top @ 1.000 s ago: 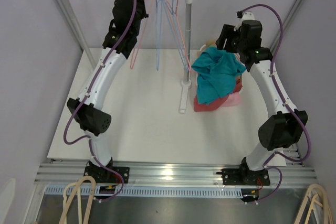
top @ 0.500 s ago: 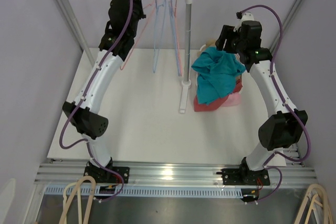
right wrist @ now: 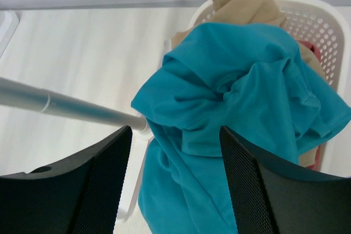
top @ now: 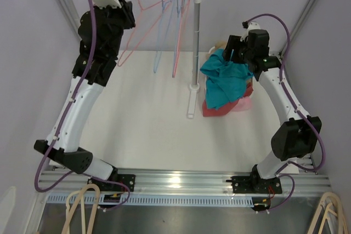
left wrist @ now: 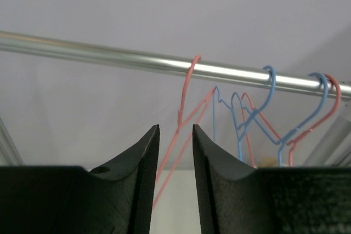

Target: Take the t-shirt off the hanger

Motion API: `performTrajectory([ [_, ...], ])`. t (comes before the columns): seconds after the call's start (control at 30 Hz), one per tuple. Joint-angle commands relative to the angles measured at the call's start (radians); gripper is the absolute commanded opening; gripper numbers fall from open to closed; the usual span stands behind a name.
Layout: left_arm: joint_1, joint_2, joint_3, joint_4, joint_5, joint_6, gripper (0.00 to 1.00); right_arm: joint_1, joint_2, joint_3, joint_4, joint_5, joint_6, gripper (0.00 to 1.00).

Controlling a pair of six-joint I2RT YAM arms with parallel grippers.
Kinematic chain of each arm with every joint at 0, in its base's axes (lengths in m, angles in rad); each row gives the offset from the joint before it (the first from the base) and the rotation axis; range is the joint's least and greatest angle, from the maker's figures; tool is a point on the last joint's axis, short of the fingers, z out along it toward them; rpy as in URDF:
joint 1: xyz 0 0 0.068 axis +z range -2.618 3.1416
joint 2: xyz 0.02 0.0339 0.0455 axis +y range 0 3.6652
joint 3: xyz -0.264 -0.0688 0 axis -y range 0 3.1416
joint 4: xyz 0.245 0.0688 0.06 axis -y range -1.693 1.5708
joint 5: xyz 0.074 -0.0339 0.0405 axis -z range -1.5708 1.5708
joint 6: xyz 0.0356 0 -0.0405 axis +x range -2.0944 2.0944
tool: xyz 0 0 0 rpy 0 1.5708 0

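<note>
Basket (right wrist: 323,17) mostly under teal t-shirt (right wrist: 241,94)

The teal cotton t-shirt (top: 225,80) is off the hanger. It lies crumpled and bunched on top of a heap of clothes in a white perforated plastic basket (right wrist: 323,20) near the far right corner of the table. One fold spills over the basket's rim towards the table top.

The thin pink wire hanger (left wrist: 184,94) is bare. It hangs by its hook from the metal rail (left wrist: 82,50), tilted, near the rail's middle.
</note>
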Motion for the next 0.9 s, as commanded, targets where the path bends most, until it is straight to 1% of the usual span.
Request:
performTrajectory([
  [0.0, -0.027, -0.100, -0.052, -0.045, 0.032, -0.059, 0.36, 0.021, -0.108, -0.029, 0.051, -0.014, -0.023, 0.70],
  [0.03, -0.033, -0.120, -0.061, -0.059, 0.043, -0.067, 0.39, 0.022, -0.139, -0.037, 0.050, -0.014, -0.026, 0.70],
  [0.07, -0.036, -0.140, -0.091, -0.075, 0.057, -0.068, 0.43, 0.025, -0.156, -0.045, 0.047, -0.014, -0.029, 0.80],
  [0.1, -0.042, -0.188, -0.104, -0.106, 0.083, -0.071, 0.54, 0.025, -0.173, -0.054, 0.048, -0.014, -0.028, 0.83],
  [0.13, -0.044, -0.212, -0.125, -0.115, 0.098, -0.076, 0.61, 0.025, -0.208, -0.074, 0.045, -0.013, -0.028, 0.87],
  [0.17, -0.044, -0.240, -0.165, -0.123, 0.115, -0.079, 0.70, 0.025, -0.226, -0.086, 0.048, -0.013, -0.031, 0.94],
  [0.2, -0.044, -0.272, -0.208, -0.125, 0.148, -0.079, 0.88, 0.025, -0.248, -0.098, 0.053, -0.010, -0.031, 0.98],
  [0.23, -0.044, -0.339, -0.234, -0.122, 0.161, -0.081, 0.96, 0.025, -0.291, -0.124, 0.054, -0.011, -0.037, 1.00],
  [0.27, -0.044, -0.375, -0.278, -0.120, 0.167, -0.085, 0.99, 0.024, -0.311, -0.134, 0.050, -0.011, -0.041, 0.99],
  [0.3, -0.042, -0.410, -0.330, -0.120, 0.173, -0.091, 0.99, 0.024, -0.331, -0.140, 0.042, -0.016, -0.044, 0.99],
  [0.33, -0.044, -0.483, -0.354, -0.117, 0.176, -0.105, 0.99, 0.025, -0.349, -0.148, 0.028, -0.019, -0.047, 0.99],
  [0.37, -0.042, -0.518, -0.375, -0.116, 0.178, -0.110, 1.00, 0.025, -0.383, -0.160, 0.021, -0.020, -0.046, 1.00],
  [0.4, -0.044, -0.553, -0.445, -0.119, 0.179, -0.119, 0.99, 0.025, -0.400, -0.168, 0.007, -0.020, -0.043, 1.00],
  [0.43, -0.044, -0.587, -0.467, -0.126, 0.186, -0.136, 0.99, 0.025, -0.417, -0.177, -0.002, -0.025, -0.035, 0.99],
  [0.53, -0.044, -0.728, -0.553, -0.171, 0.202, -0.154, 0.99, 0.028, -0.502, -0.253, -0.006, -0.046, 0.049, 0.99],
  [0.57, -0.044, -0.749, -0.584, -0.186, 0.204, -0.156, 0.99, 0.030, -0.556, -0.320, 0.008, -0.060, 0.063, 0.99],
  [0.67, -0.044, -0.834, -0.657, -0.249, 0.204, -0.160, 0.99, 0.041, -0.643, -0.419, 0.040, -0.085, 0.103, 0.99],
  [0.7, -0.044, -0.852, -0.703, -0.264, 0.202, -0.166, 0.99, 0.044, -0.695, -0.472, 0.036, -0.083, 0.112, 0.99],
  [0.8, -0.044, -0.926, -0.754, -0.295, 0.201, -0.185, 1.00, 0.054, -0.789, -0.561, 0.031, -0.092, 0.135, 1.00],
  [0.83, -0.044, -0.943, -0.809, -0.297, 0.204, -0.188, 0.99, 0.059, -0.808, -0.580, 0.024, -0.091, 0.144, 1.00],
  [0.87, -0.044, -0.975, -0.831, -0.292, 0.207, -0.191, 1.00, 0.064, -0.825, -0.598, 0.022, -0.094, 0.156, 1.00],
])
